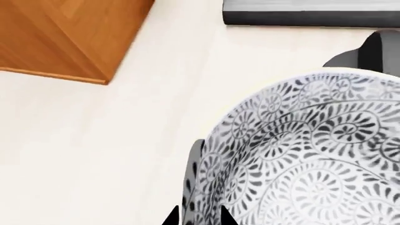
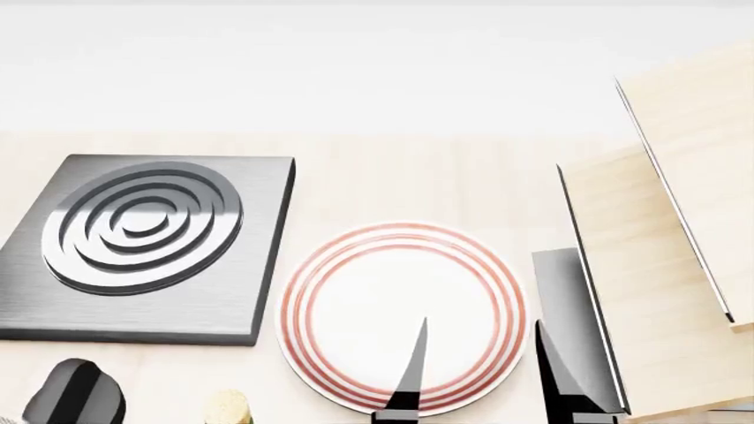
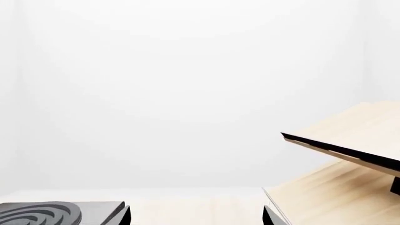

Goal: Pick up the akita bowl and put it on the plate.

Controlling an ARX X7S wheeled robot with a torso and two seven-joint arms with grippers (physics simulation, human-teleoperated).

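Note:
The akita bowl [image 1: 312,154], white with a dense grey-black floral pattern, fills the left wrist view and does not show in the head view. My left gripper [image 1: 198,218] is shut on the bowl's wall, one dark fingertip on each side of it. The plate [image 2: 353,309], white with thin red rings, lies on the pale counter in the middle of the head view. My right gripper [image 2: 489,380] is open over the plate's right edge with nothing between its fingers [image 2: 412,371]; its wrist view looks along the counter past the gripper [image 3: 196,215].
A grey square burner [image 2: 141,247] with dark rings lies left of the plate, its edge also in view [image 1: 312,11] [image 3: 56,215]. Pale wood panels [image 2: 672,247] [image 3: 350,140] rise at the right. An orange-brown wooden box [image 1: 69,33] stands near the bowl.

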